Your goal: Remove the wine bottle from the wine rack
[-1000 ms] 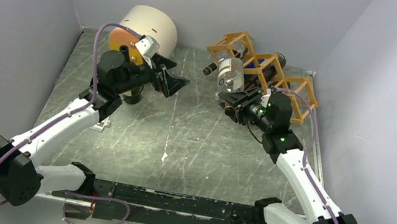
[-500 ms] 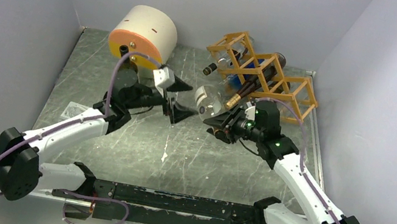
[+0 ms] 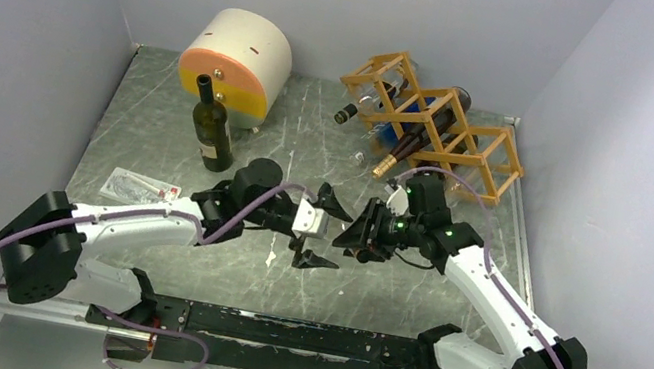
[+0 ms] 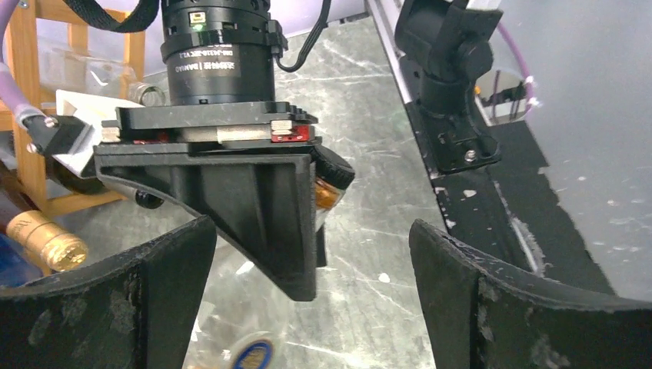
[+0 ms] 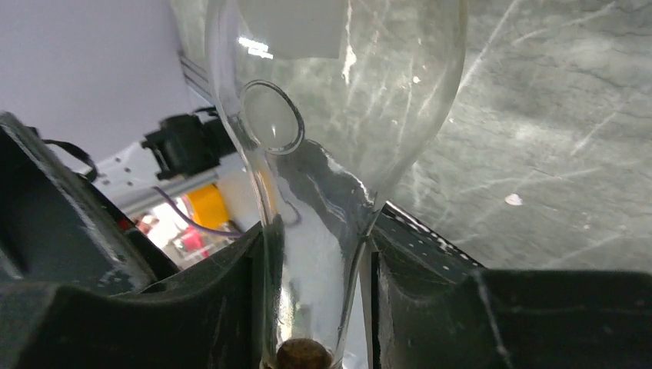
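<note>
Bottle (image 5: pixel 335 115) pulled from rack (image 3: pixel 433 114), right fingers (image 5: pixel 154 323) clamped

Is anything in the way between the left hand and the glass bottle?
Nothing I can see. The right hand grips the bottle by its neck, and the open left hand faces it with nothing between them.

Bright, even, diffuse light from above; shadows faint, soft. Top view sharp. Table (image 3: pixel 299 144) shows pale sheen streaks. Left wrist: near fingers (image 4: pixel 115 307) slightly soft. Right wrist: bottle (image 5: pixel 338 92) glares white, warps background behind.
</note>
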`<state>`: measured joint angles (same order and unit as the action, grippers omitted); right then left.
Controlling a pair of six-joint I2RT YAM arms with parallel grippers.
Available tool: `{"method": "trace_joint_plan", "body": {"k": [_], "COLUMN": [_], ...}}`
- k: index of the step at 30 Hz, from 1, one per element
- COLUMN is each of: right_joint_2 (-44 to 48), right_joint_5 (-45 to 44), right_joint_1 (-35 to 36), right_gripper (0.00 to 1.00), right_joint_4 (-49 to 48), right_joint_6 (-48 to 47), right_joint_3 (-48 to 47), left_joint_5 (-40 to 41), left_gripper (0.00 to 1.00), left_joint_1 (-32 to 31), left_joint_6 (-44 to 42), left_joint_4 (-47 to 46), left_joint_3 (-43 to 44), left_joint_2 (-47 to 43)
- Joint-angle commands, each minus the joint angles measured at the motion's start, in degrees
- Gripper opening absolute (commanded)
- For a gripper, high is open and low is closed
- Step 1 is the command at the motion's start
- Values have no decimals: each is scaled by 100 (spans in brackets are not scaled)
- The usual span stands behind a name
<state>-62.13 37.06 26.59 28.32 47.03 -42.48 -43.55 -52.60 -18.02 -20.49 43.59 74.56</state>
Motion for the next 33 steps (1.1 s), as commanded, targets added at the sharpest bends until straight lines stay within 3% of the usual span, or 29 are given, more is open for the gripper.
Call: {"method": "trace_joint_plan", "body": {"k": [1,12,18,23,26,28,33], "right_joint_2": [119,89,135,98,70,102,274], "right_joint_5": [516,611,713,720,672,645,41], "right_joint_1": [87,301,305,315,323,320,321], "right_gripper": [0,0,0,0,4,12,50], "right_joint_4": [-311,24,76,207,310,341,663], "right_joint_6": [-1266,-1738,-1802,-1963,-2046,-2073,-2199], "right_joint_3": [-404,-511,-595,-791,-901,-968,-1274], "left_joint_5": [848,994,1585,2258,2453,2563,2757], "left_gripper": [99,99,98,82,65,52,25], "left_joint_1": [-215,-594,-685,-690,-690,-690,-690], "left_joint_6": [-861,-1467,-1555,-1469,-1425,-1336,-1264], "left_joint_4": [81,599,524,412,295,235,32], "left_joint_3": [-31,161,197,315,297,293,181], "left_joint_2": [78,730,954,1136,1154,1110,927]}}
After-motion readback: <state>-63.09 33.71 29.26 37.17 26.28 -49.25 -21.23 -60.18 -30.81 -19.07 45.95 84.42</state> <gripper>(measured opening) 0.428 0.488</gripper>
